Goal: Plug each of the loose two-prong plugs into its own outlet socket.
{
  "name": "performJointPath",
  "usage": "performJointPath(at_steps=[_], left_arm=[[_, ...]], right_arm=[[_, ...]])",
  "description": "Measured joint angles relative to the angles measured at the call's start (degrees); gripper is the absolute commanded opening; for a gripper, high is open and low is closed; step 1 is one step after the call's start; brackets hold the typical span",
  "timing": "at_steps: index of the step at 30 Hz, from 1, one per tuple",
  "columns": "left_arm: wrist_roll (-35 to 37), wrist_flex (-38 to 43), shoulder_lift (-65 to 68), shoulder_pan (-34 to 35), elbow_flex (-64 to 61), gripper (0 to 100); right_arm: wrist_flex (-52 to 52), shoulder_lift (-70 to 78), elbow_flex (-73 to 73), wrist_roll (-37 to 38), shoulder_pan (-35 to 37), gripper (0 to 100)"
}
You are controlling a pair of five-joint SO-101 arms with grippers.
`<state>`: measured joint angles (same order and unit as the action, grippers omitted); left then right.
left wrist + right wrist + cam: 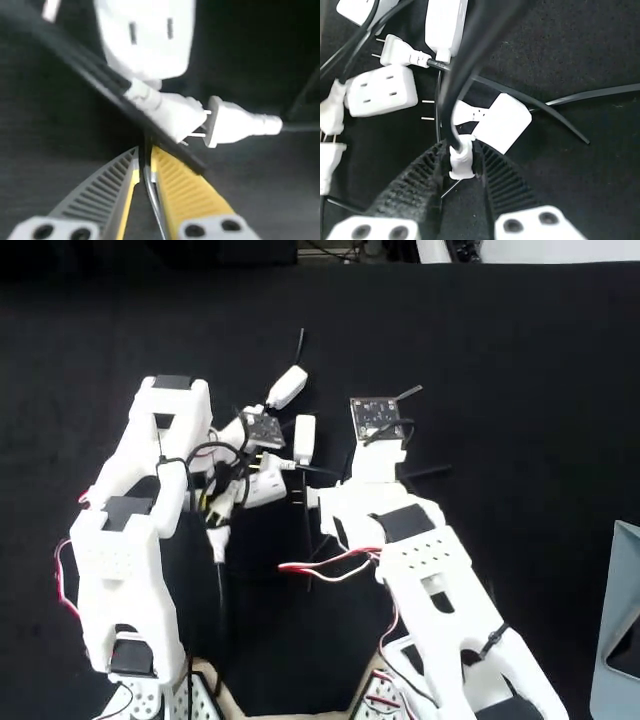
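Right hand [460, 147] clamped on white cable end [460, 165], left hand [145, 151] narrowed onto thin black cable [152, 192], near outlet socket [145, 40], centre of overhead frame.

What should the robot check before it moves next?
1. The left tool grips a cord: ok.
2. The right tool grips a white cord end: ok.
3. The prongs are inside the socket: not ok, apart.
4. The plug is fully in: not ok, gap left.
5. The loose plug is plugged in: not ok, lies free.
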<state>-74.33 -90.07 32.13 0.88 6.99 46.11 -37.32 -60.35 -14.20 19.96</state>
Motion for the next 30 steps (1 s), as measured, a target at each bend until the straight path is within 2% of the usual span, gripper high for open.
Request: performJointPath(at_steps=[7,15,19,23,30], left_arm=[[0.00,-6.15,0.09,1.05,0.00,3],[3.60,-7.38,0.09,5.10,-0.09,3],[9.41,-7.38,0.09,6.24,-0.09,3],[13.19,-7.38,0.09,6.24,-0.09,9],[19.52,-6.77,0.09,6.24,-0.18,9]], right_arm=[[0.00,0.00,0.00,0.00,0.00,1.2],[0.00,0.00,0.00,0.00,0.00,1.2],[0.00,0.00,0.00,0.00,0.00,1.2],[0.00,0.00,0.00,0.00,0.00,1.2],[0.00,0.00,0.00,0.00,0.00,1.2]])
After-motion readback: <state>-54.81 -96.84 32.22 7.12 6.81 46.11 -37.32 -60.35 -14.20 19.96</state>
